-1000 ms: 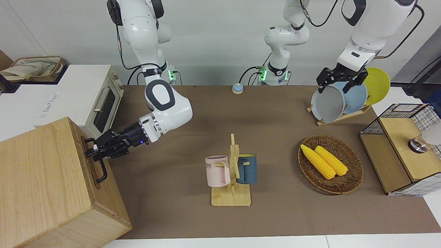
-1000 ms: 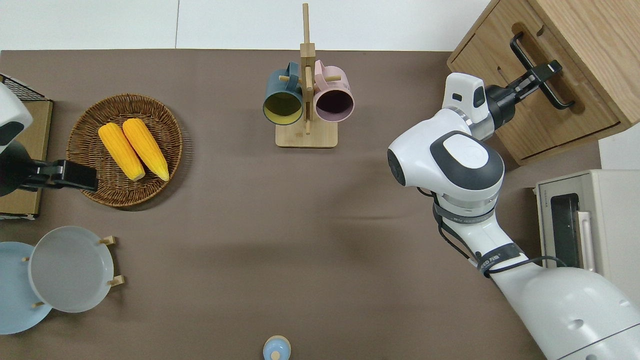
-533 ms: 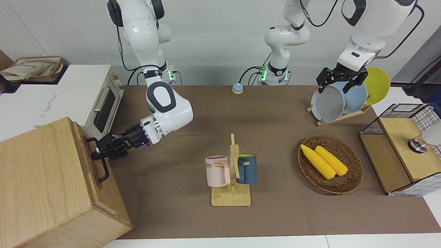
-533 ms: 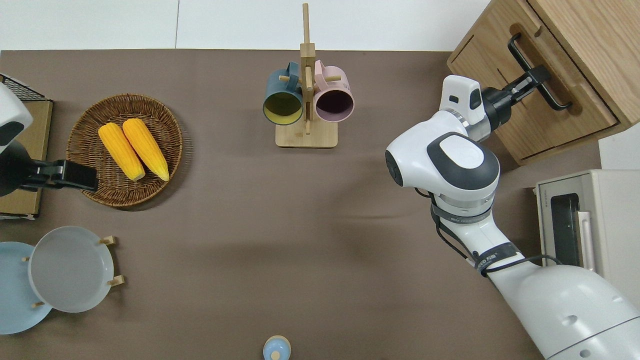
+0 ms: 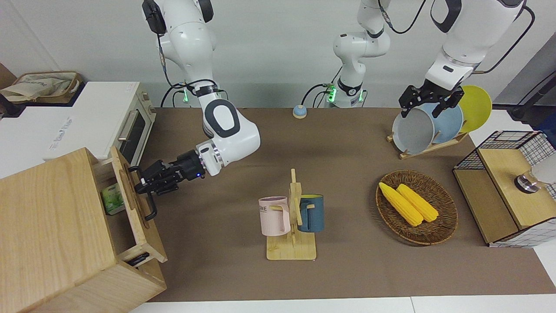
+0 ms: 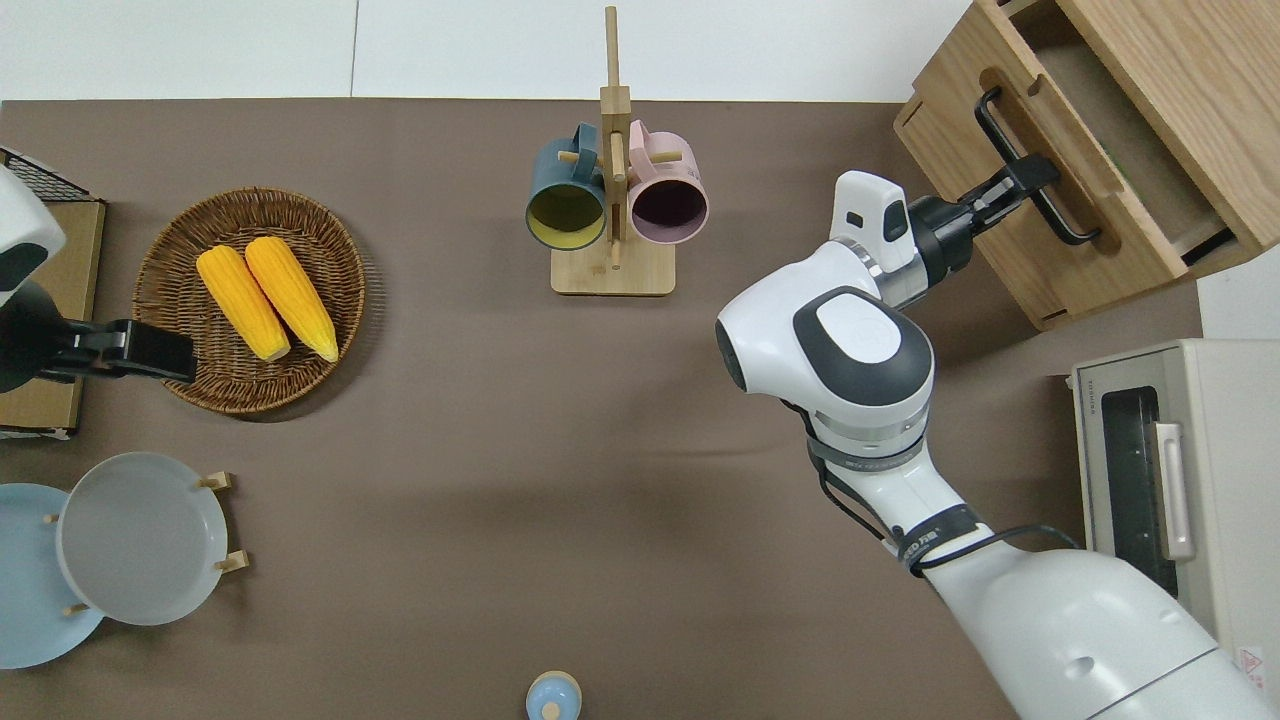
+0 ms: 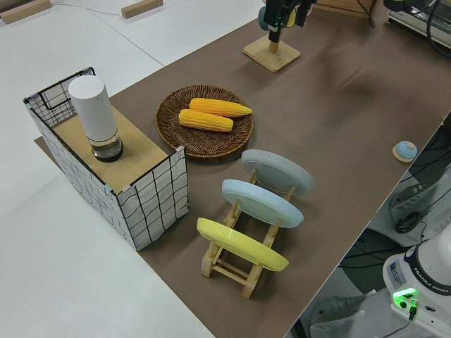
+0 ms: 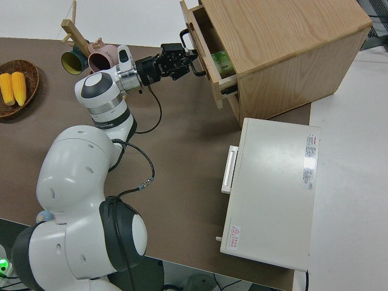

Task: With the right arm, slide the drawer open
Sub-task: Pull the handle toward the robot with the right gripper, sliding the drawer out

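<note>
The pale-wood drawer stands partly pulled out of the large light-wood box at the right arm's end of the table. My right gripper is shut on the black bar handle on the drawer's front. A green packet shows inside the drawer. The left arm is parked, its gripper open.
A white toaster oven sits beside the box, nearer to the robots. A mug rack stands mid-table. A basket of corn, a plate rack and a wire shelf unit fill the left arm's end.
The right gripper has pulled the handle away from the box toward the table's middle. The drawer went from closed to partly open, and its inside now shows. The left arm has not moved.
</note>
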`<state>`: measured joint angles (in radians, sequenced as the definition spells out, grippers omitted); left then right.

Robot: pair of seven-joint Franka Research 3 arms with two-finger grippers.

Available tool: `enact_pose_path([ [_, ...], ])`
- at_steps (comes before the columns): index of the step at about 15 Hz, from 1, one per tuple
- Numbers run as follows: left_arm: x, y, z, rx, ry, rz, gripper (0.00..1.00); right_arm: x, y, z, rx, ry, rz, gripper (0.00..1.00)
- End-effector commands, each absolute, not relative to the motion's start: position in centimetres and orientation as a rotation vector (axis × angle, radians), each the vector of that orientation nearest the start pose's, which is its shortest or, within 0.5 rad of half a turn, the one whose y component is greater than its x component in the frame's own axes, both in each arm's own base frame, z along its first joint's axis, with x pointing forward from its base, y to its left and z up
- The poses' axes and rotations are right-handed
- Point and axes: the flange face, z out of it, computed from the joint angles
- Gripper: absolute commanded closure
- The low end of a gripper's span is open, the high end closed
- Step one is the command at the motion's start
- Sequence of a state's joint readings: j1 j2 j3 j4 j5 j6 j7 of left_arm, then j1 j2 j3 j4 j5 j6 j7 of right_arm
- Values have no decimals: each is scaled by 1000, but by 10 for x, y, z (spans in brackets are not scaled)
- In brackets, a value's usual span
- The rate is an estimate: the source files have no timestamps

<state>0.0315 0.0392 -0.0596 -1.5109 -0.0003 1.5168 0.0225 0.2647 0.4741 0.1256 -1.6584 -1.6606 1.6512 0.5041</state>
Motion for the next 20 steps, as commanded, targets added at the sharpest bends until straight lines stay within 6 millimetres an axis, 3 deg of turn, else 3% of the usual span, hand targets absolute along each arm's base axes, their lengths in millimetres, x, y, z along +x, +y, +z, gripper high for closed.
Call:
enact_pose_path([
  [1, 563, -14, 630, -3126, 97, 60, 7, 650, 197, 416, 1517, 454, 365, 1000],
  [4, 563, -14, 629, -3126, 97, 65, 7, 631, 235, 417, 1525, 459, 368, 1000],
  [11, 563, -14, 629, -3126, 97, 62, 7, 602, 288, 425, 1526, 456, 387, 1000],
  [16, 563, -14, 629, -3126, 97, 62, 7, 584, 318, 428, 1533, 459, 398, 997],
  [20, 563, -14, 630, -3126, 97, 60, 7, 580, 323, 429, 1536, 457, 397, 986],
])
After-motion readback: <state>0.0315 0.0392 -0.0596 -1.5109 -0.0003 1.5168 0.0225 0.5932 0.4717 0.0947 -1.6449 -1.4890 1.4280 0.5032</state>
